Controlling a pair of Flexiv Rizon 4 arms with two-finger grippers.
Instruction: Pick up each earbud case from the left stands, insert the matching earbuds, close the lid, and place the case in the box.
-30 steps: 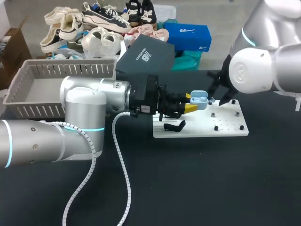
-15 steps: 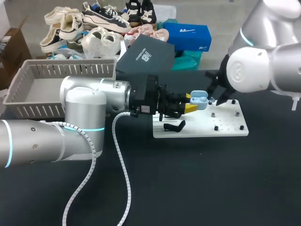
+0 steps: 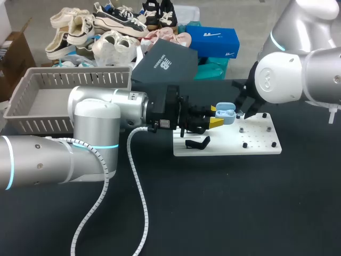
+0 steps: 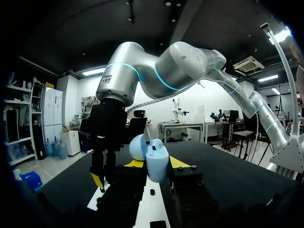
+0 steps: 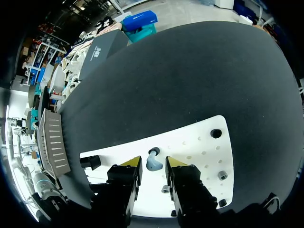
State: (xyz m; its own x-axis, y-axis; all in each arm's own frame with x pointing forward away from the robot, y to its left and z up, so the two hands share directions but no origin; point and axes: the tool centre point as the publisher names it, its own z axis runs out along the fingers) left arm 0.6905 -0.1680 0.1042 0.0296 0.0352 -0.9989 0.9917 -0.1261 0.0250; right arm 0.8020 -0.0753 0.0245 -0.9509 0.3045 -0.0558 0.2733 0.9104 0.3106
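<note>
My left gripper (image 3: 217, 118) is shut on a light blue earbud case (image 3: 226, 113), holding it above the white stand board (image 3: 258, 145) with its lid (image 4: 137, 147) open. In the left wrist view the case (image 4: 157, 165) sits between the yellow tips of the left gripper (image 4: 156, 163). My right gripper (image 3: 249, 113) hangs just right of the case, low over the board. In the right wrist view a light blue earbud (image 5: 152, 166) stands on the board (image 5: 202, 151), between the fingers of the right gripper (image 5: 154, 162). The gripper is open, with a thin gap on each side of the earbud.
A black holder (image 3: 197, 143) lies on the board's left end, and small pegs (image 3: 244, 144) dot its right part. A grey slatted basket (image 3: 32, 88) stands at the table's far left. A dark box lid (image 3: 165, 64) leans at the far edge.
My right gripper has shifted a little left, and its fingers have narrowed around the earbud. The left arm and the case have not moved.
</note>
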